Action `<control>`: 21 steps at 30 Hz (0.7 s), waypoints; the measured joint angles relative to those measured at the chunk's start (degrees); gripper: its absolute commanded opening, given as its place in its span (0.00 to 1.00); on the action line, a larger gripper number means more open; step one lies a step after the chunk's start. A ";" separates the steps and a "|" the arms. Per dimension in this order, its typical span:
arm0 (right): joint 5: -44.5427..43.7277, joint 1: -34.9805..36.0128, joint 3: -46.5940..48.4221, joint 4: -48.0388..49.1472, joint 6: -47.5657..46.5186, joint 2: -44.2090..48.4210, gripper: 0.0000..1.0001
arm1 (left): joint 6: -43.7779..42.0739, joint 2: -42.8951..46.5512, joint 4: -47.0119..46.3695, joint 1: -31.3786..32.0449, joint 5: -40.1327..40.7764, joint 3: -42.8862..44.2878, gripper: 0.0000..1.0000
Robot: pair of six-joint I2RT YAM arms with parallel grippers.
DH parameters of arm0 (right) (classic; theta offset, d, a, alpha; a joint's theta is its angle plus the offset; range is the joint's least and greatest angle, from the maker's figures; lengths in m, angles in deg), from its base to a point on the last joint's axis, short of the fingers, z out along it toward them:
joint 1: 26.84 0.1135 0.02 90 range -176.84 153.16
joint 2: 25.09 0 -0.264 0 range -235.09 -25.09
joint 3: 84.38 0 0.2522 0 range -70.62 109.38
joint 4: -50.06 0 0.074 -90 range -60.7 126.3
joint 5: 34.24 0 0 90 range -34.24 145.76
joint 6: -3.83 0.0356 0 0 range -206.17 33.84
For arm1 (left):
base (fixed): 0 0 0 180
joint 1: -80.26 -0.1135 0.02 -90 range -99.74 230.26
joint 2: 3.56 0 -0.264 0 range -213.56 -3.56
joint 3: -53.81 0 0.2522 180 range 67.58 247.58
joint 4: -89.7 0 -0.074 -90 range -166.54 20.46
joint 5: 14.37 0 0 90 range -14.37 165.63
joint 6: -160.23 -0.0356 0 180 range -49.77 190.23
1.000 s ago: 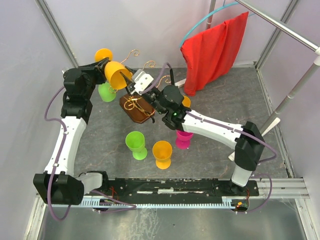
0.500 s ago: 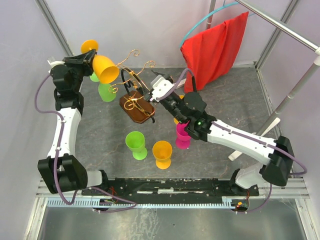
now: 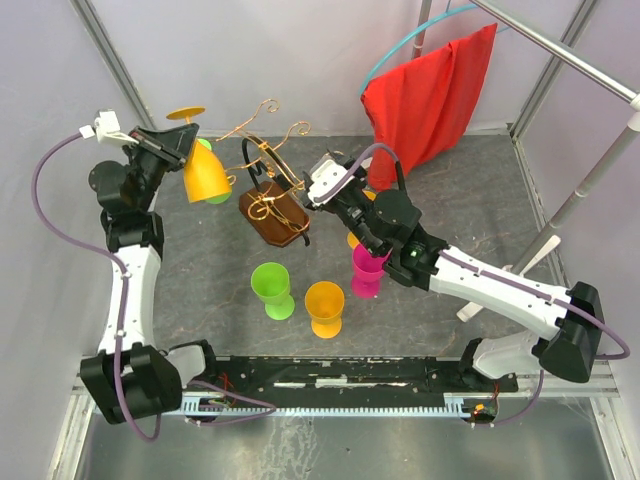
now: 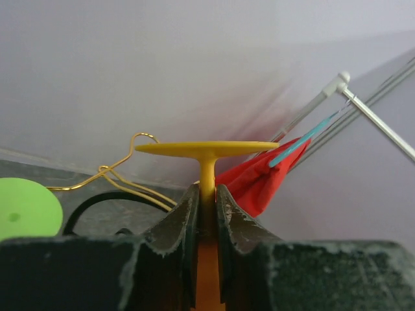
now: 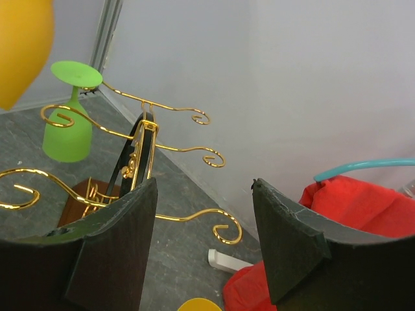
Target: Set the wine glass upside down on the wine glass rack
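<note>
Closest to the arm bases stand a green glass [image 3: 270,287] and an orange glass [image 3: 324,304], both the right way up, with a pink glass [image 3: 368,268] a bit past them, right under the right arm. The right gripper [image 5: 204,186] comes next, and its two fingers are spread wide with nothing in them. Straight ahead of those open fingers, just beyond the tips, stands the wine glass rack [image 3: 276,216] - a dark brown base, an upright post and thin gold arms that end in curls. Out to the left of the rack, and higher up, the left gripper [image 4: 206,195] is squeezed tight on the stem of the yellow wine glass [image 3: 205,176]. The glass is upside down in the grip: its flat foot sticks up above the fingers and its bowl hangs below them. The bowl is near the rack's left gold arms, and I cannot tell if it touches them. Beside the held bowl there is another green glass [image 5: 69,133] - upside down, hanging from a gold arm of the rack. Farthest back, past the right gripper, hangs a red cloth [image 3: 430,100].
</note>
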 measured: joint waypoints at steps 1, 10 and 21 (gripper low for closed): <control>-0.15 0.00 -0.15 -0.50 0.00 0.02 0.69 | -3.04 1.03 0.07 0.00 -0.61 -0.85 0.03; -1.33 0.00 -1.90 -3.02 -0.02 2.16 0.69 | -21.81 8.55 4.63 0.00 -1.92 -5.35 0.03; -2.16 0.00 -2.38 -6.45 0.15 4.87 0.70 | -26.05 19.58 -0.11 0.02 -2.21 -20.28 0.03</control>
